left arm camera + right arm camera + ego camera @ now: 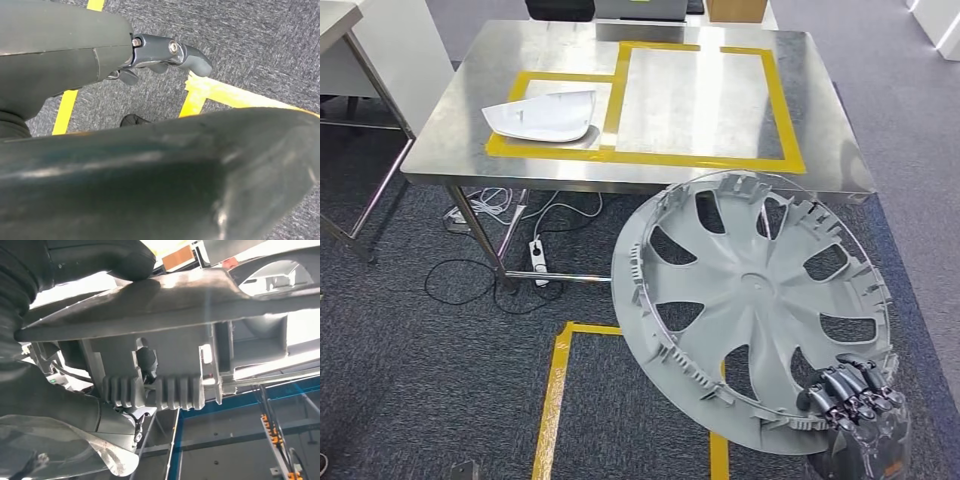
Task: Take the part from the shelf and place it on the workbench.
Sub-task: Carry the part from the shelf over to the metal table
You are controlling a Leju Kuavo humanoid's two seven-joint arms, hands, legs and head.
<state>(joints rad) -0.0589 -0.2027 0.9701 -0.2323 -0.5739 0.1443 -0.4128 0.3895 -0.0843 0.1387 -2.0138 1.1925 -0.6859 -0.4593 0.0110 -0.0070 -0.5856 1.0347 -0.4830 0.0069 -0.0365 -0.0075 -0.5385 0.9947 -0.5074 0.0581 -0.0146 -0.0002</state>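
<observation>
Landmark: the workbench, a steel table marked with yellow tape rectangles.
Part: a grey wheel cover, carried in the air just short of the workbench's near edge, towards its right end; its inner ribbed face is up and it is tilted, far rim overlapping the table edge in the head view.
Right hand: grasps the wheel cover at the rim farthest from the workbench, dark fingers curled over the lip; in the right wrist view the fingers clamp the rim's underside.
Left hand: hangs over the carpet away from the workbench, holding nothing; one finger lies extended, the others look loosely bent, so how far it is closed I cannot tell.
Key relation: the cover lies from the fingers diagonally forward and left, towards the workbench; the right arm alone carries it.
Open room: the larger taped rectangle on the workbench's right half is bare; a white curved part lies in the smaller left one.
Judgement: the cover needs lifting above the near edge, then moving forward.
</observation>
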